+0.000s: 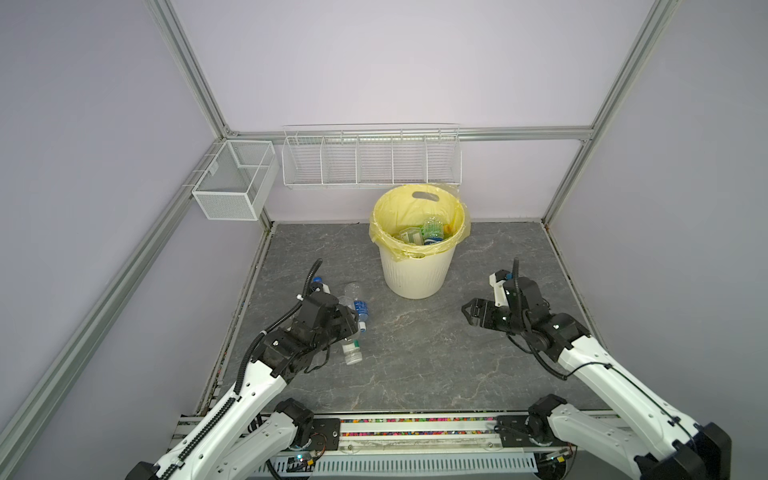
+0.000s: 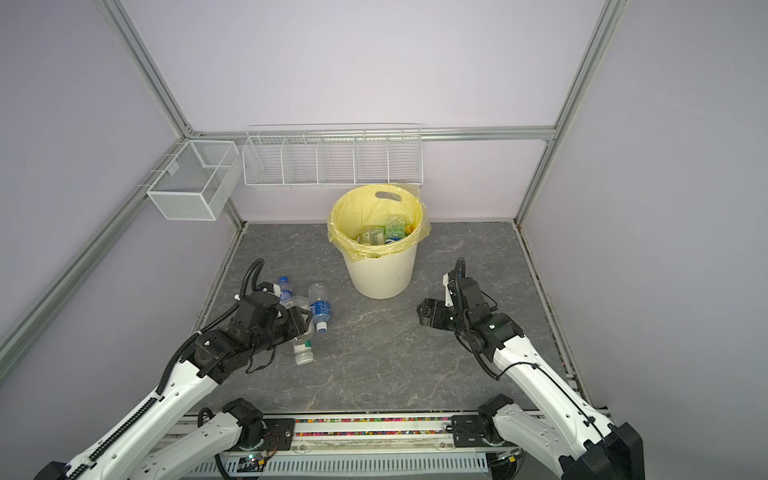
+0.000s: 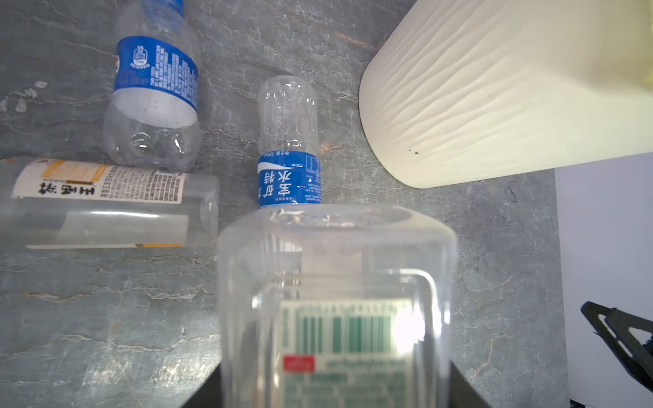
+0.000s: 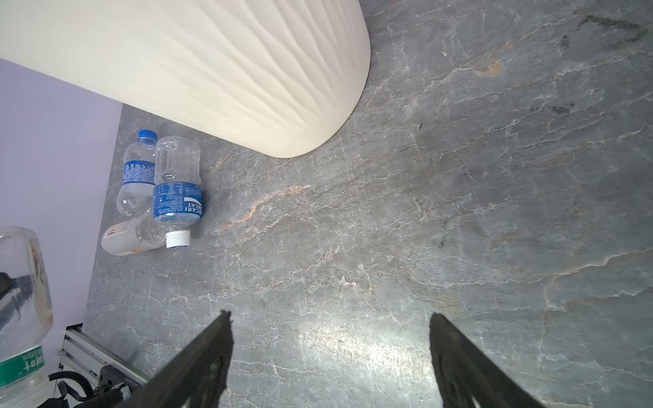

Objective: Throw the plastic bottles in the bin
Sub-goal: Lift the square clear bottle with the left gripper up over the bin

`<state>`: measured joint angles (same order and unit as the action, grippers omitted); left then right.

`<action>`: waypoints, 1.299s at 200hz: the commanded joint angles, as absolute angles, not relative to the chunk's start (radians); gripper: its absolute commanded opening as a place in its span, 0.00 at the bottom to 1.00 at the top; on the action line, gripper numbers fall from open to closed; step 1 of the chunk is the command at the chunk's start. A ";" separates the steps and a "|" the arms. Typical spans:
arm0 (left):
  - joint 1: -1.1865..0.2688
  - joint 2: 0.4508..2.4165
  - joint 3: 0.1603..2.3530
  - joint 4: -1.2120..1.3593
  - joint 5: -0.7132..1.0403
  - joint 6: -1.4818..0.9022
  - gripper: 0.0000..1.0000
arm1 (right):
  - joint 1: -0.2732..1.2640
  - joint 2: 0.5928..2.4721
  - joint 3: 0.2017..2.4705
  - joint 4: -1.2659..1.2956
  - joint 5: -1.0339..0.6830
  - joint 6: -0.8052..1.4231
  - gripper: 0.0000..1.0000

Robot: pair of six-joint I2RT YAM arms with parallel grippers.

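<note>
– One bottle (image 3: 335,300), green label, is gripped by the left gripper (image 3: 335,395) and seems lifted. So, carrying step?
– I think so. Three other bottles (image 4: 176,197) lie just beyond it on the table (image 1: 415,353); the bin (image 1: 415,270) stands farther back. Next: carry it over that bin, then release.
– And the right gripper (image 4: 330,318)?
– Spread wide, holding nothing.

The left gripper (image 2: 301,322) has a bottle (image 3: 335,300) between its jaws. Ahead of them lies a second bottle (image 3: 289,141); to its left a crosswise bottle (image 3: 106,203), a far bottle (image 3: 155,99) behind that. The bin (image 1: 415,274) stands ahead-right of these jaws, ahead of the right gripper's (image 4: 330,318), holding more bottles (image 1: 432,230).
</note>
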<state>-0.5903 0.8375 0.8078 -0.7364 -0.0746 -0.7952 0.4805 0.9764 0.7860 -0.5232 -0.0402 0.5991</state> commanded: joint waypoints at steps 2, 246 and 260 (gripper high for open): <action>-0.594 0.847 0.867 -0.756 -0.083 -0.767 0.57 | 0.484 0.963 0.772 -0.526 -0.022 0.613 0.88; -0.594 0.821 0.973 -0.511 -0.068 -0.759 0.58 | 0.484 0.972 0.775 -0.527 -0.036 0.616 0.88; -0.594 0.890 1.039 -0.513 -0.064 -0.745 0.58 | 0.484 0.978 0.770 -0.525 -0.036 0.617 0.88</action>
<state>-0.5903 0.8078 0.9356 -0.5438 -0.0731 -0.7624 0.4805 0.9657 0.7849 -0.5266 -0.0307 0.6102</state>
